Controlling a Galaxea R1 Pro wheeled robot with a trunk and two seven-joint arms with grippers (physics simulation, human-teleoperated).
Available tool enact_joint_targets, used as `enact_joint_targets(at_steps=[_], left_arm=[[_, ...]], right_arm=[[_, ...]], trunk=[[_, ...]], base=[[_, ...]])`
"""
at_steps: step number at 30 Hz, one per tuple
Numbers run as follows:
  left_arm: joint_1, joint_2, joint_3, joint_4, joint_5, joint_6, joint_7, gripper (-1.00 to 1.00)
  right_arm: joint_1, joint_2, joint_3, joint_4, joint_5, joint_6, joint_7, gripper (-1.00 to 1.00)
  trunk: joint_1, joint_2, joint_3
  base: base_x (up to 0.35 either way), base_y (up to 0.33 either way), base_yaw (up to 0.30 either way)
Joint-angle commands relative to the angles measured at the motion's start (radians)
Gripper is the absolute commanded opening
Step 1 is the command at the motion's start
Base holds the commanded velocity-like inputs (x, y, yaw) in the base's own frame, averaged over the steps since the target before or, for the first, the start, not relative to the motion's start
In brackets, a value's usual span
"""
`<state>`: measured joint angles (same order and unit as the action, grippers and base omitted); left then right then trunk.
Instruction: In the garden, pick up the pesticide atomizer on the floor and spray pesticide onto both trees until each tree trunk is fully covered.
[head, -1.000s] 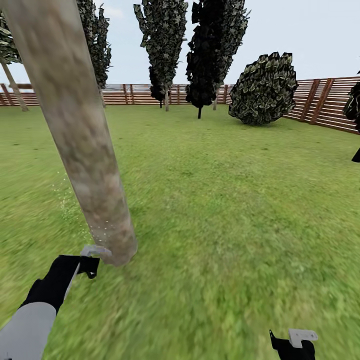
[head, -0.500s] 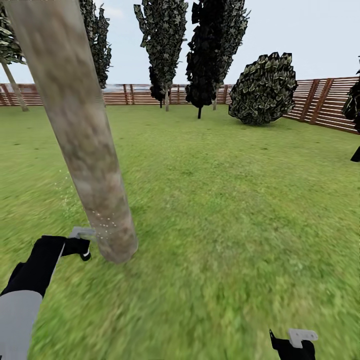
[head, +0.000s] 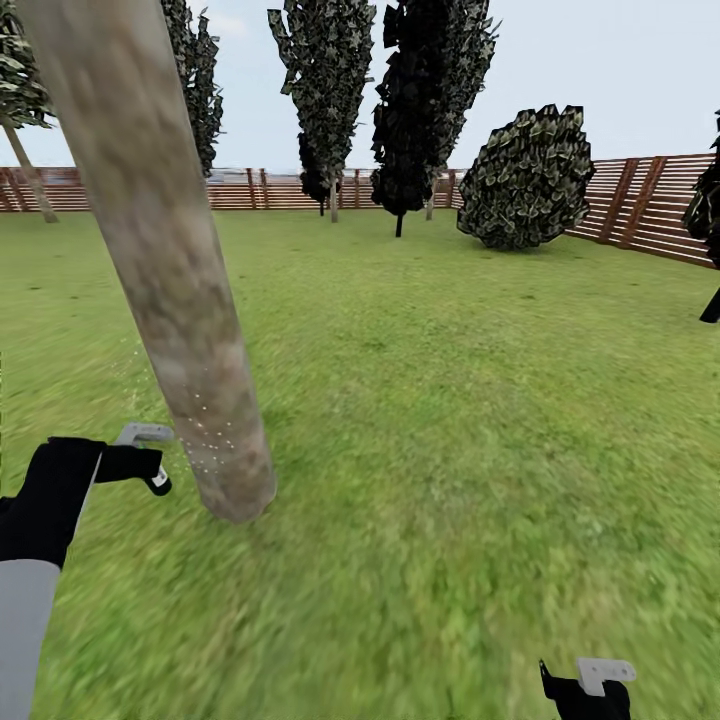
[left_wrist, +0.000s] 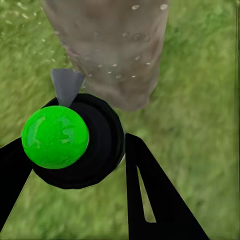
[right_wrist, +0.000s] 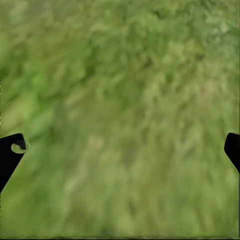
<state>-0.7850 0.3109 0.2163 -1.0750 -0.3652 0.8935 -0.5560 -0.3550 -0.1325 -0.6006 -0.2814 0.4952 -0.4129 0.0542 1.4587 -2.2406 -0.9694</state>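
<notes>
The pesticide atomizer, a short dark bottle seen end-on in the left wrist view as a black round body with a glossy green ball on it and a small grey wedge at its front, sat clenched between the two black fingers of the left gripper. Its long axis ran across those fingers, and the grey wedge pointed at the base of the tree trunk just beside it. In the head view the bottle hung roughly upright, nose toward the trunk, a little above the grass.

The trunk was a thick smooth column of pale grey-brown bark with blotchy tan patches, leaning in the picture. Tiny whitish specks of pesticide dotted its lower bark (a few drifted over the grass beside it too).

The right gripper hung low over the lawn, jaws spread wide with nothing between them. A brown slatted fence ringed the far side, with dark conifers before it.
</notes>
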Motion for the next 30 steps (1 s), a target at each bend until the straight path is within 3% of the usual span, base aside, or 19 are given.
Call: enact_joint_targets(at_steps=[1, 4, 6, 7, 9, 13, 15, 17, 19, 30], left_arm=[[0.000, 0.001, 0.002, -0.009, -0.011, 0.005, -0.015, -1.00], [-0.001, -0.007, 0.000, -0.027, -0.010, 0.008, -0.021, -1.00], [-0.002, -0.015, -0.028, -0.058, -0.008, 0.022, -0.030, -1.00], [-0.014, -0.017, -0.053, -0.075, -0.007, 0.061, -0.040, -1.00], [-0.049, -0.014, -0.066, -0.085, -0.006, 0.097, -0.060, -1.00], [-0.100, 0.010, -0.067, -0.080, -0.011, 0.110, -0.092, -1.00], [-0.106, 0.048, -0.066, -0.078, -0.011, 0.112, -0.095, -1.00], [-0.099, 0.071, -0.067, -0.077, -0.011, 0.110, -0.096, -1.00], [-0.091, 0.077, -0.073, -0.077, -0.014, 0.109, -0.096, -1.00], [-0.030, 0.079, -0.072, -0.074, -0.019, 0.107, -0.089, -1.00]], right_arm=[[-0.001, 0.000, -0.008, 0.001, 0.005, -0.004, 0.006, 1.00], [-0.001, 0.000, -0.008, 0.001, 0.005, -0.004, 0.006, 1.00], [-0.001, -0.001, -0.008, 0.001, 0.005, -0.004, 0.006, 1.00], [-0.001, -0.001, -0.008, 0.001, 0.005, -0.004, 0.006, 1.00], [-0.001, -0.001, -0.008, 0.001, 0.005, -0.004, 0.006, 1.00], [-0.001, -0.001, -0.008, 0.001, 0.005, -0.004, 0.006, 1.00], [-0.001, -0.001, -0.008, 0.001, 0.005, -0.004, 0.006, 1.00], [-0.001, -0.001, -0.008, 0.001, 0.005, -0.004, 0.006, 1.00], [-0.001, -0.001, -0.008, 0.001, 0.005, -0.004, 0.006, 1.00], [-0.001, -0.001, -0.008, 0.001, 0.005, -0.004, 0.006, 1.00]], trunk=[[-0.001, 0.000, -0.001], [-0.001, 0.000, -0.001], [-0.001, 0.000, -0.001], [-0.001, 0.000, -0.001], [-0.001, 0.000, -0.001], [-0.001, 0.000, -0.001], [-0.001, 0.000, -0.001], [-0.001, 0.000, -0.001], [-0.001, 0.000, -0.001], [-0.001, 0.000, -0.001]], base=[[-0.106, 0.000, 0.000], [-0.040, 0.000, 0.000], [-0.006, 0.000, 0.000], [-0.002, 0.000, 0.000], [-0.001, 0.000, 0.000], [0.000, 0.000, 0.000], [0.000, 0.000, 0.000], [0.000, 0.000, 0.000], [0.000, 0.000, 0.000], [0.077, -0.044, 0.000]])
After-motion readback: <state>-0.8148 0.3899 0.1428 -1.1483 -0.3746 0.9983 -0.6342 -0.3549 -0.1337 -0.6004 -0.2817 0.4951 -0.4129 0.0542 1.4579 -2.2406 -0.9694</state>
